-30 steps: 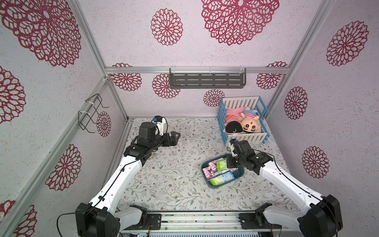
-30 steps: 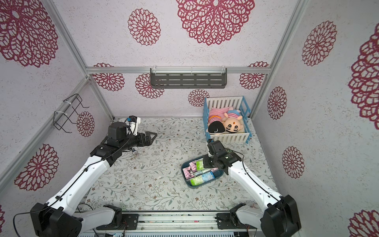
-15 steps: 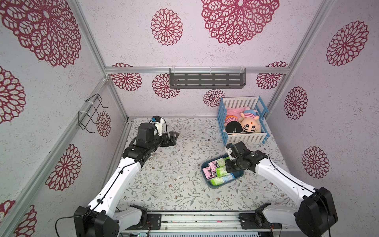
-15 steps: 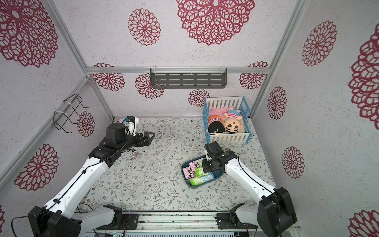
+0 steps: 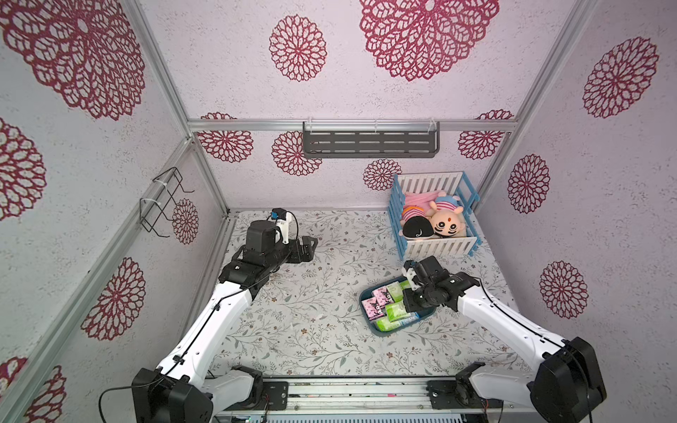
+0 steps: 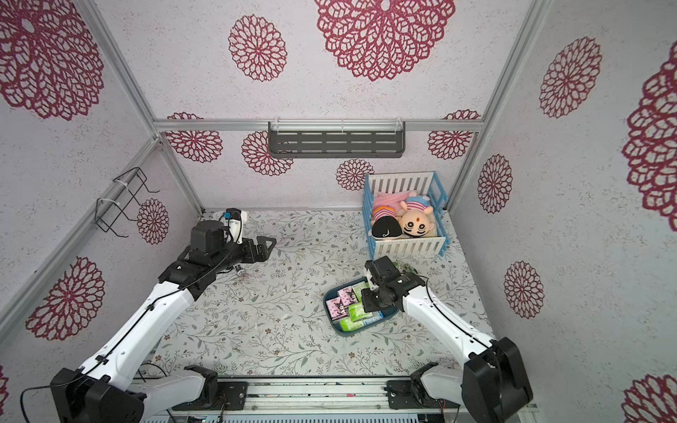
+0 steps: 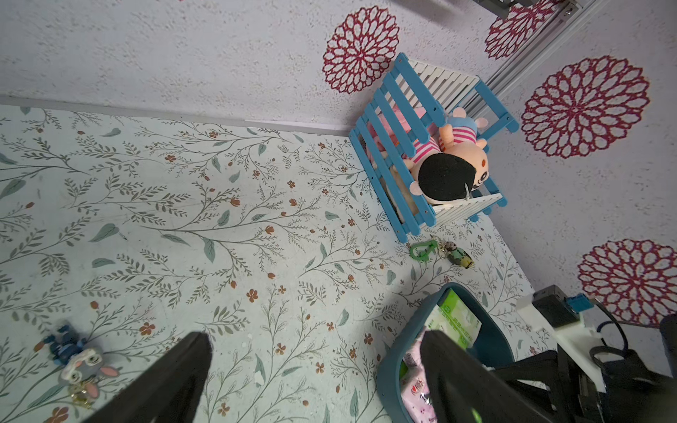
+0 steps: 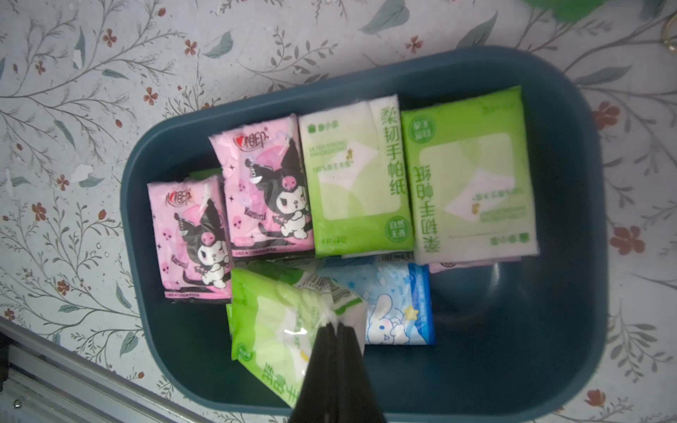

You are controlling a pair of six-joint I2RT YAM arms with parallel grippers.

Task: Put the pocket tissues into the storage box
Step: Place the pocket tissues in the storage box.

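Observation:
The storage box (image 8: 549, 329) is a dark teal tray on the floral mat, right of centre in both top views (image 5: 377, 329) (image 6: 339, 329). Inside lie pocket tissues: two pink packs (image 8: 190, 234), two lime green-and-white packs (image 8: 359, 175) and a light blue one (image 8: 395, 304). My right gripper (image 8: 335, 324) hangs over the box, shut on the wrapper edge of another green pack (image 8: 278, 329), which tilts below the fingers. In the top views that gripper (image 5: 408, 304) covers part of the box. My left gripper (image 7: 315, 338) is open and empty at the back left (image 5: 311, 249).
A blue-and-white crib with plush dolls (image 5: 436, 216) stands at the back right, close behind the box. A green carabiner (image 7: 423, 251) and a small figure keychain (image 7: 458, 256) lie between crib and box. A rabbit keychain (image 7: 80, 362) lies near the left arm.
My right gripper has moved from the box's far edge toward the front, over the box's middle, carrying the green pack. The left arm has hardly shifted.

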